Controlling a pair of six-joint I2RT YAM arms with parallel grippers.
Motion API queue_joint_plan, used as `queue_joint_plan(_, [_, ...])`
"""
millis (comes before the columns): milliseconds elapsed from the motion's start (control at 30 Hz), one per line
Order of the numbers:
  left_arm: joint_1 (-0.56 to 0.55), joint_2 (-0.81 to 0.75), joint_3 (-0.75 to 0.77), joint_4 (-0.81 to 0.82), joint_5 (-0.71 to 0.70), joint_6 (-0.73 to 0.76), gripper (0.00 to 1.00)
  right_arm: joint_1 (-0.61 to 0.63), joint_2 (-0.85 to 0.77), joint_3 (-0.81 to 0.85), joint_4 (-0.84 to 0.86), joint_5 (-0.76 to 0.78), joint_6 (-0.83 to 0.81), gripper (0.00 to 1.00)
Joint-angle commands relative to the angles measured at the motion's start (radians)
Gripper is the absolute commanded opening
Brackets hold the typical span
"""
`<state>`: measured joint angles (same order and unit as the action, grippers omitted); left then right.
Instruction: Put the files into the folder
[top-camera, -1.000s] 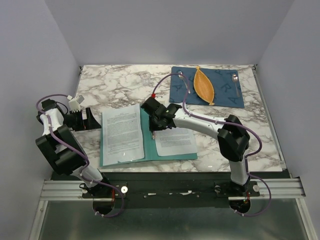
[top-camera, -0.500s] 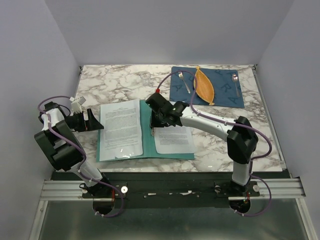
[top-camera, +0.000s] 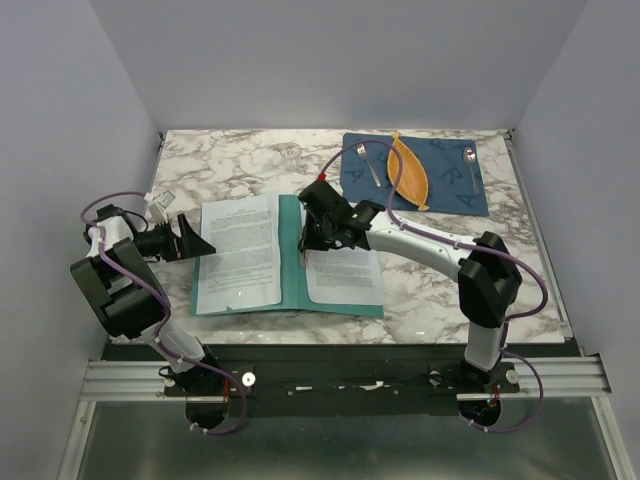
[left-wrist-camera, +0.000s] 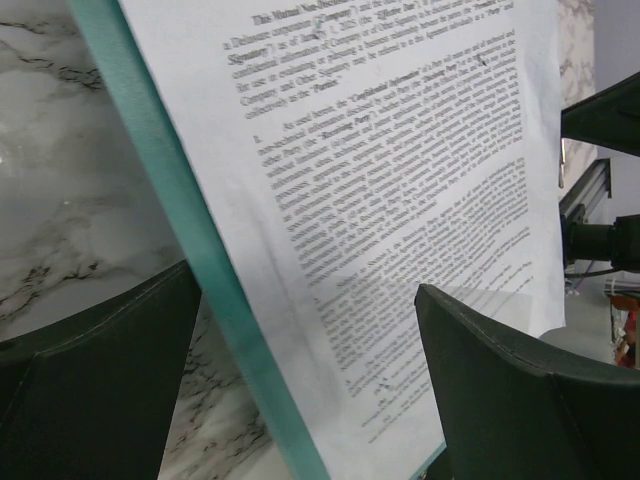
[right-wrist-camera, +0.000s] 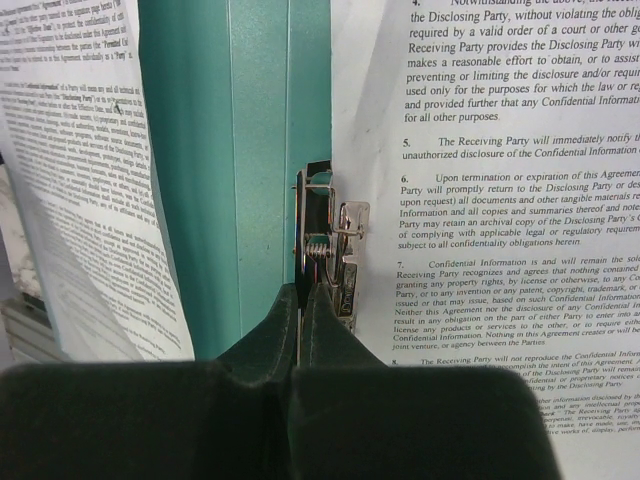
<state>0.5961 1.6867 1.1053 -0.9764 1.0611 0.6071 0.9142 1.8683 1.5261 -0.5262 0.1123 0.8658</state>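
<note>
Files (top-camera: 240, 255) lie on both halves of the open folder (top-camera: 291, 262), centre frame. Your left gripper (top-camera: 205, 243) is spread wide at its left edge; your right gripper (right-wrist-camera: 303, 300), pressed together, meets the clip (right-wrist-camera: 325, 245) mid-spine. Securing and closing likely remain.

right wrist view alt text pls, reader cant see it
Shut black jaws rise from the bottom edge, tips at a small metal clip on an open teal folder. A printed sheet lies right of the clip, and a second sheet on the left.
</note>
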Motion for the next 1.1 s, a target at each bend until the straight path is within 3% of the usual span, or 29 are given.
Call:
queue_joint_plan(0, [-0.019,-0.001,-0.013,-0.011,0.092,-0.027,0.98,-0.008,-0.029,-0.017,0.068,-0.037,0.036,0.01])
queue_joint_plan(300, [-0.021,-0.009,0.004,-0.013,0.065,-0.049,0.91,-0.012,-0.04,-0.05,0.078,-0.033,0.035,0.01])
queue_joint_plan(700, [-0.024,-0.061,-0.005,-0.016,0.042,-0.072,0.58,-0.011,0.008,-0.06,0.086,-0.045,0.041,0.01])
queue_joint_plan(933, [-0.024,-0.068,0.027,-0.018,0.011,-0.107,0.21,-0.011,0.046,-0.047,0.088,-0.049,0.033,0.01])
queue_joint_plan(1067, [-0.024,-0.071,0.053,-0.018,0.011,-0.151,0.12,-0.006,0.077,-0.037,0.097,-0.074,0.024,0.01])
